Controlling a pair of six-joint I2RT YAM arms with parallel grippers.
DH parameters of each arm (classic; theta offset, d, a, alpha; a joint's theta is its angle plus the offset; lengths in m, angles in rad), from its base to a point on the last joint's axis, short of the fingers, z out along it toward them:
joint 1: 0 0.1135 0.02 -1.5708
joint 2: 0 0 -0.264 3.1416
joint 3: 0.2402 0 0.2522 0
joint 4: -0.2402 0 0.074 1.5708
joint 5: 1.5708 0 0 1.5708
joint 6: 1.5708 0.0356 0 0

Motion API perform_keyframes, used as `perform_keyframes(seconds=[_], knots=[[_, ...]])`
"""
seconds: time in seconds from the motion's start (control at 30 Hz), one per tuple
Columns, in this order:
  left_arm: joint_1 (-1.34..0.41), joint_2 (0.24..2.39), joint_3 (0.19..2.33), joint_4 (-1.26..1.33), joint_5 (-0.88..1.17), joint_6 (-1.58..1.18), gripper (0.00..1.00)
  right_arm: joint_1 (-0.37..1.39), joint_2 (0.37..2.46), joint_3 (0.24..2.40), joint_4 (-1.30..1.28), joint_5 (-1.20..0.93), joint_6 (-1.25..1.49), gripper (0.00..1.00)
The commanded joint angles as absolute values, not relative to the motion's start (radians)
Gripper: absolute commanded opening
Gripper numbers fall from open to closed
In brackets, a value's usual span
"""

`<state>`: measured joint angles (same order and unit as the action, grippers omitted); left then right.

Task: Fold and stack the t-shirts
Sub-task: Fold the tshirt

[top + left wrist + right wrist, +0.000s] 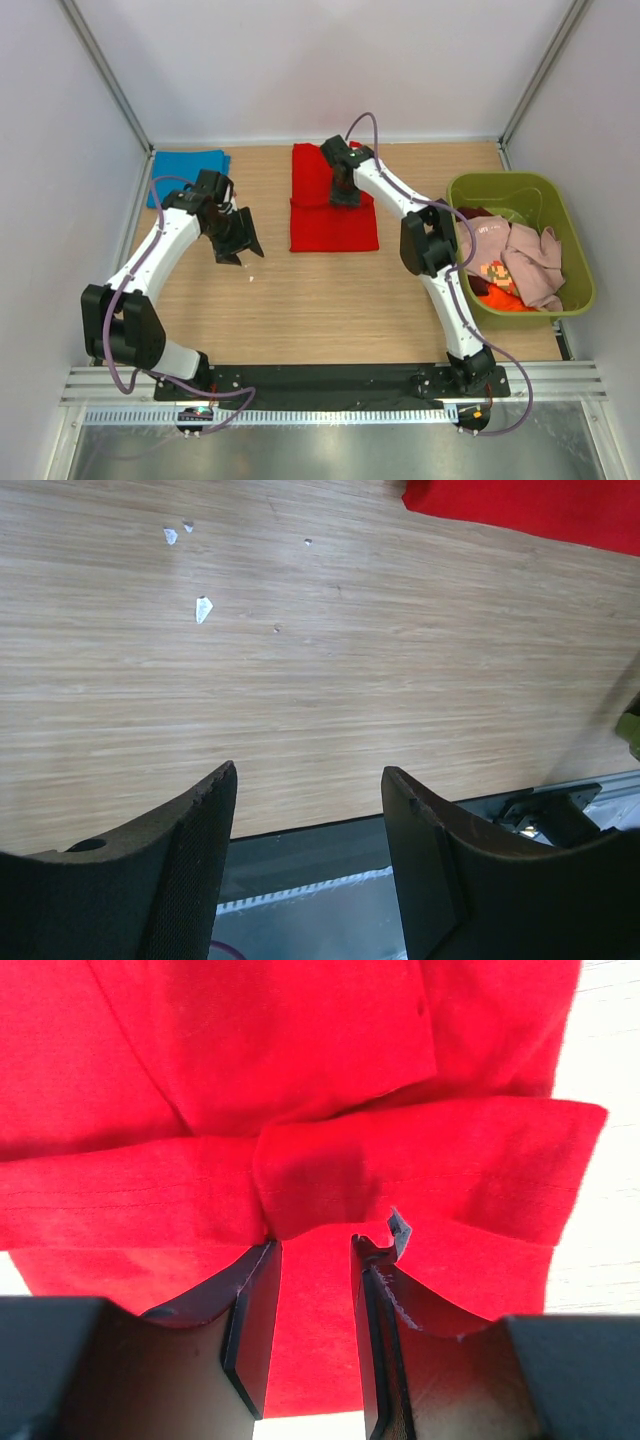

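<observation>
**Right gripper working at the red t-shirt, left one hanging wide**

Nearest the bases, the left gripper (235, 240) is hovering over bare table (330, 300), jaws wide and holding nothing. To the right, pink (535, 255), pixel-print (495, 272) and orange (505, 300) t-shirts are lying heaped in the green bin (520, 178). Further back, the right gripper (315, 1245) is sitting on a fold of the part-folded red t-shirt (335, 228), jaws narrow; I cannot tell if cloth is pinched. The folded blue t-shirt (188, 165) is lying far left.
</observation>
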<state>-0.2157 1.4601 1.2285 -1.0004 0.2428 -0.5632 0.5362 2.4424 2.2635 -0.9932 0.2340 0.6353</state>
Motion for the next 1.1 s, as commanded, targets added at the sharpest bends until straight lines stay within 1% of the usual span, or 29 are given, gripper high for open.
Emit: perform_keyframes(seconds=[0.0,0.17,0.3,0.5,0.7,0.8,0.87,0.93,1.03,1.07], knots=[[-0.215,1.436,1.227,-1.0,0.261,-0.538,0.61,0.552,2.43,2.293,-0.953,0.262,0.655,0.41],[-0.215,1.434,1.229,-1.005,0.265,-0.534,0.61,0.552,2.448,2.293,-0.907,0.293,0.631,0.42],[-0.215,1.427,1.227,-1.011,0.273,-0.537,0.61,0.549,2.477,2.302,-0.841,0.33,0.592,0.45],[-0.215,1.404,1.216,-1.026,0.264,-0.538,0.61,0.531,2.525,2.417,-0.805,0.383,0.557,0.47],[-0.213,1.388,1.201,-1.029,0.264,-0.546,0.61,0.514,2.505,2.45,-0.666,0.38,0.459,0.48],[-0.213,1.39,1.207,-1.029,0.268,-0.549,0.61,0.503,2.522,2.55,-0.689,0.358,0.439,0.49],[-0.215,1.394,1.213,-1.025,0.268,-0.551,0.61,0.502,2.507,2.582,-0.733,0.342,0.439,0.5],[-0.215,1.405,1.216,-1.011,0.275,-0.552,0.61,0.5,2.471,2.544,-0.752,0.322,0.437,0.5],[-0.215,1.437,1.216,-0.963,0.336,-0.549,0.63,0.496,2.393,2.462,-0.819,0.284,0.443,0.52],[-0.215,1.451,1.215,-0.947,0.375,-0.551,0.68,0.48,2.375,2.438,-0.842,0.258,0.449,0.54]])
